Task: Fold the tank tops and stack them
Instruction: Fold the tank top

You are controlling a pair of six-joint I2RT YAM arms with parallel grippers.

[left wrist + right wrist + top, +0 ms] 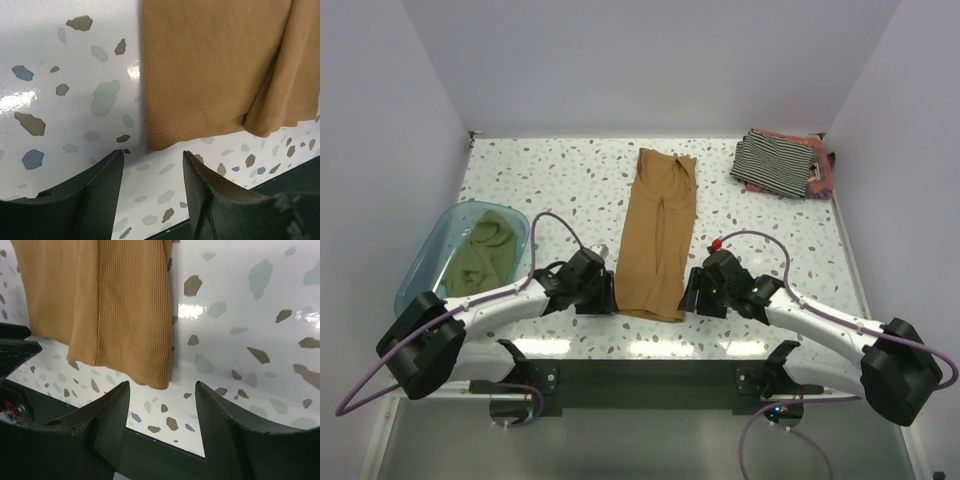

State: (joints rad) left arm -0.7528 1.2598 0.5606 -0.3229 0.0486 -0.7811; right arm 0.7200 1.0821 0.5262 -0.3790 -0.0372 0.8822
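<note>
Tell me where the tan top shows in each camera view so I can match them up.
Top external: the tan top lies mid-table, a long strip running near to far.
Left wrist: the tan top fills the upper right, its near left corner at mid-picture.
Right wrist: the tan top fills the upper left, its near right corner at mid-picture.
Shared landmark: the speckled table beside the top's near hem.

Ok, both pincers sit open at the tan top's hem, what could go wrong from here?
The left pincer and the right pincer stand open short of the near hem of the tan tank top: a shallow pinch may catch only the upper layer and undo the lengthwise fold. The hem lies near the table edge, so a low approach might scrape the tabletop.
</note>
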